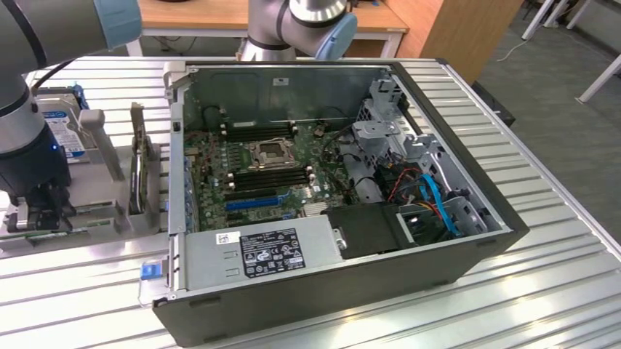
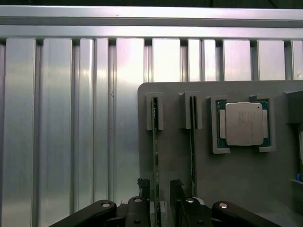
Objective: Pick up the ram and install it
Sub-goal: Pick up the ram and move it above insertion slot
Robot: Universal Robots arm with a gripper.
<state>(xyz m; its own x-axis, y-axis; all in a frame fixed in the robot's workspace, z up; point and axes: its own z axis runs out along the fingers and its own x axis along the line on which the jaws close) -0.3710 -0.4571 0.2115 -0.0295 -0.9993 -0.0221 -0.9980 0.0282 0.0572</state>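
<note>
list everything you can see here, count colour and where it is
computer case: one, black, open, on the table
motherboard: one, green, inside the case
power supply: one, grey with black label, inside the case
cables: several, blue, inside the case at the exterior view's right
holder: one, grey, on the table beside the case
ram: two sticks, one green-edged, one dark, on edge in holder slots
cpu chip: one, silver, in a holder cradle
hard drive: one, blue label, on the holder
table: one, silver, slatted
arms: two, grey
gripper: one, black, jaws open either side of the green-edged stick
</note>
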